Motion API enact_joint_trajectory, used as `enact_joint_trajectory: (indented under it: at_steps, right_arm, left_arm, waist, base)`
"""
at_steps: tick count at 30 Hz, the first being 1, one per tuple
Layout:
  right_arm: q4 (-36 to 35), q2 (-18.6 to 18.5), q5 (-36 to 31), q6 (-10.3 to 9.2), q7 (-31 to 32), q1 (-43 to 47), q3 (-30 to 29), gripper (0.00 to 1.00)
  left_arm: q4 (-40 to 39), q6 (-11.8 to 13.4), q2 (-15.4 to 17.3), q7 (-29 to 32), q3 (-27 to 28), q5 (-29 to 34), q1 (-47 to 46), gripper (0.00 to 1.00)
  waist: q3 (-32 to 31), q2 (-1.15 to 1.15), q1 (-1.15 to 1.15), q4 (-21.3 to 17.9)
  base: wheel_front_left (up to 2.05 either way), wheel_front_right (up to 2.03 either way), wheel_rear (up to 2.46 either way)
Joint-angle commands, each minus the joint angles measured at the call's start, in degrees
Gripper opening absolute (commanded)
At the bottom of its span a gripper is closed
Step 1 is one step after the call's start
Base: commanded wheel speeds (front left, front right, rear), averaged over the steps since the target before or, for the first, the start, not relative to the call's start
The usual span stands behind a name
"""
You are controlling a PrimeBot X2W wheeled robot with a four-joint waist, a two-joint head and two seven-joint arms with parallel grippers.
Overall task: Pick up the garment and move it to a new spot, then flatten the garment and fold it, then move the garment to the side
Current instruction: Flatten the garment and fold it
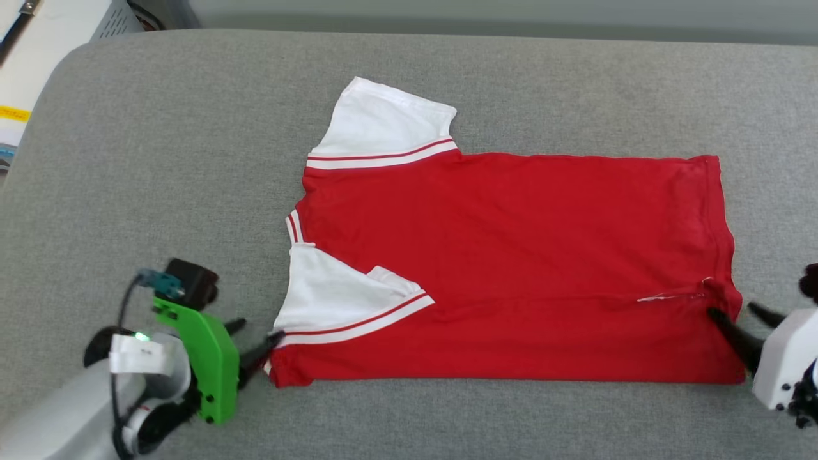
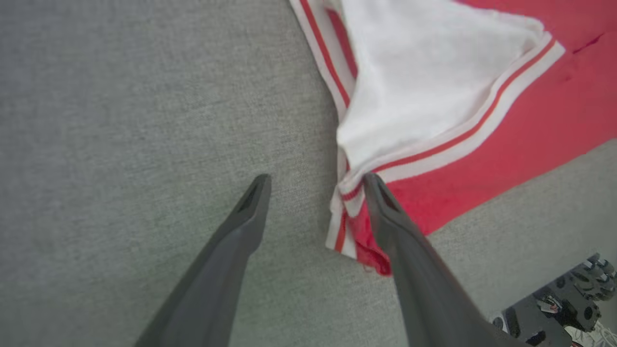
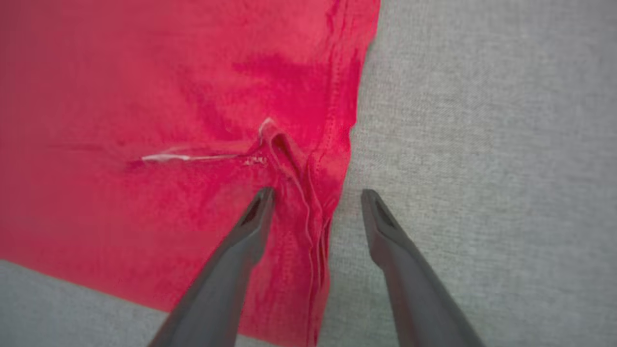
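Note:
The red garment (image 1: pixel 511 255) lies spread on the grey padded surface (image 1: pixel 160 160), its near side folded over. One white sleeve (image 1: pixel 383 121) points away from me and the other (image 1: pixel 332 300) lies folded onto the red body. My left gripper (image 1: pixel 259 330) stands open at the garment's near left corner; in the left wrist view (image 2: pixel 315 180) one finger is over the striped sleeve trim (image 2: pixel 462 140), the other over bare surface. My right gripper (image 1: pixel 733 311) is open at the hem; in the right wrist view (image 3: pixel 315 193) its fingers straddle the bunched hem edge (image 3: pixel 313 212).
The grey surface (image 3: pixel 482 144) stretches wide on all sides of the garment. Beyond its rounded far left corner are a white object (image 1: pixel 45 38) and a grey box (image 1: pixel 118 19). Dark machine parts (image 2: pixel 569 303) show past the near edge.

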Motion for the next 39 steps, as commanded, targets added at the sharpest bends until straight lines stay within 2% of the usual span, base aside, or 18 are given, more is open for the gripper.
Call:
enact_joint_trajectory:
  at_steps: [1,5,9,12,13,18,22,27,31,35,39]
  right_arm:
    - [-0.36,0.41,-1.06,-0.10,-2.40,-0.35,-1.41,1.00]
    - [-3.09,2.80,-5.98,-0.10,-10.70,-1.34,-6.23,1.00]
    - [-6.85,6.61,-10.99,-0.10,-17.02,-3.17,-9.50,1.00]
    - [-10.02,9.65,-13.98,-0.10,-20.78,-4.55,-10.16,1.00]
    - [-13.86,12.68,-16.83,-0.10,-24.30,-5.64,-10.13,1.00]
    - [-17.43,15.27,-19.83,-0.10,-27.92,-6.56,-8.27,1.00]
    - [-19.16,16.24,-20.86,-0.10,-28.98,-7.13,-5.89,1.00]
    - [-21.07,16.19,-21.57,-0.10,-30.05,-8.67,-4.03,1.00]
    - [-20.87,15.98,-21.59,-0.10,-31.45,-10.19,-3.17,1.00]
    - [-20.29,15.80,-21.39,-0.10,-32.08,-11.78,-2.12,1.00]
    - [-19.78,15.81,-21.29,-0.10,-32.64,-12.96,-1.60,1.00]
  left_arm:
    - [-0.68,0.67,1.26,-1.21,1.35,-0.15,-0.53,1.00]
    - [-4.19,2.48,4.21,-4.68,5.01,1.71,-3.58,1.00]
    - [-6.00,4.49,5.40,-7.61,8.16,4.58,-8.01,1.00]
    - [-6.12,5.33,4.67,-8.98,9.65,6.56,-11.81,1.00]
    - [-4.98,5.09,3.26,-9.23,10.34,8.60,-16.54,1.00]
    - [-0.94,2.47,0.05,-6.47,10.75,9.44,-25.36,1.00]
    - [4.30,-0.69,-2.47,-1.10,10.01,9.40,-33.52,1.00]
    - [11.32,-3.73,-6.02,8.67,7.57,9.06,-43.55,1.00]
    - [17.31,-4.75,-8.64,18.40,6.21,5.64,-48.76,1.00]
    - [21.95,-5.24,-9.29,27.71,4.18,4.06,-52.46,1.00]
    - [25.23,-5.29,-9.62,32.36,2.72,4.47,-54.98,1.00]
  waist:
    - [-0.61,0.00,0.00,0.22]
    - [-1.08,0.00,0.00,-0.09]
    - [-0.63,0.00,0.00,-1.26]
    - [0.34,0.00,0.00,-2.48]
    - [2.11,0.00,0.00,-3.90]
    - [6.37,0.00,0.00,-6.04]
    - [10.08,0.00,0.00,-7.65]
    - [15.05,0.00,0.00,-9.30]
    - [17.86,0.00,0.00,-10.73]
    - [20.25,0.00,0.00,-12.37]
    - [22.63,0.00,0.00,-13.54]
  base:
    - [0.00,0.00,0.00]
    - [0.00,0.00,0.00]
    - [0.00,0.00,0.00]
    - [0.00,0.00,0.00]
    - [0.00,0.00,0.00]
    - [0.00,0.00,0.00]
    - [0.00,0.00,0.00]
    - [0.00,0.00,0.00]
    - [0.00,0.00,0.00]
    - [0.00,0.00,0.00]
    - [0.00,0.00,0.00]
